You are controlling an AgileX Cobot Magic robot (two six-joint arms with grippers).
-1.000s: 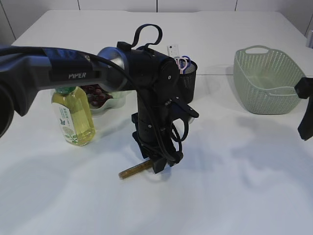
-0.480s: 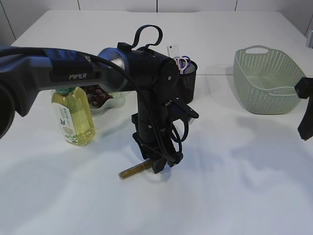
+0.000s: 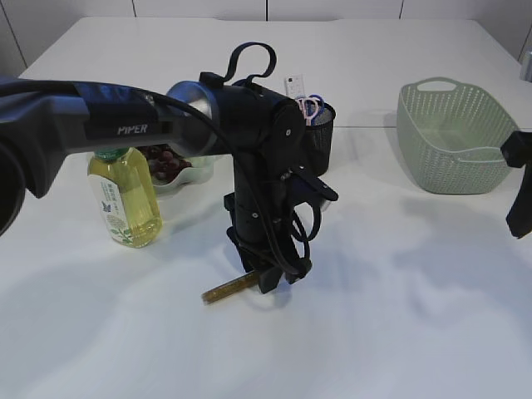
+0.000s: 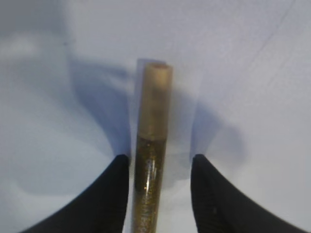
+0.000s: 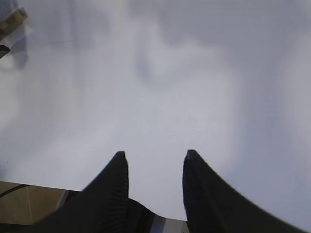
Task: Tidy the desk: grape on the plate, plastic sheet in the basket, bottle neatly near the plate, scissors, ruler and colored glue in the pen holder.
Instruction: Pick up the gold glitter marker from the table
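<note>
The colored glue (image 3: 224,291), a gold glitter tube with a tan cap, lies on the white table. My left gripper (image 3: 270,278) is lowered over it and open. In the left wrist view the glue tube (image 4: 153,145) runs between the two fingers of the left gripper (image 4: 160,158), close to the left one, with a gap on the right. My right gripper (image 5: 154,154) is open over bare table with nothing in it. The grape (image 3: 162,162) lies on the plate (image 3: 199,170), with the bottle (image 3: 125,195) beside it. Scissors (image 3: 312,105) and ruler (image 3: 295,86) stand in the pen holder (image 3: 318,133). The plastic sheet is not visible.
A pale green basket (image 3: 457,137) stands at the back right. A dark part of the right arm (image 3: 519,187) shows at the right edge. The left arm (image 3: 258,158) stands in front of the pen holder.
The left gripper's fingers have drawn slightly closer around the glue tube. The tube and both arms stay where they were.
</note>
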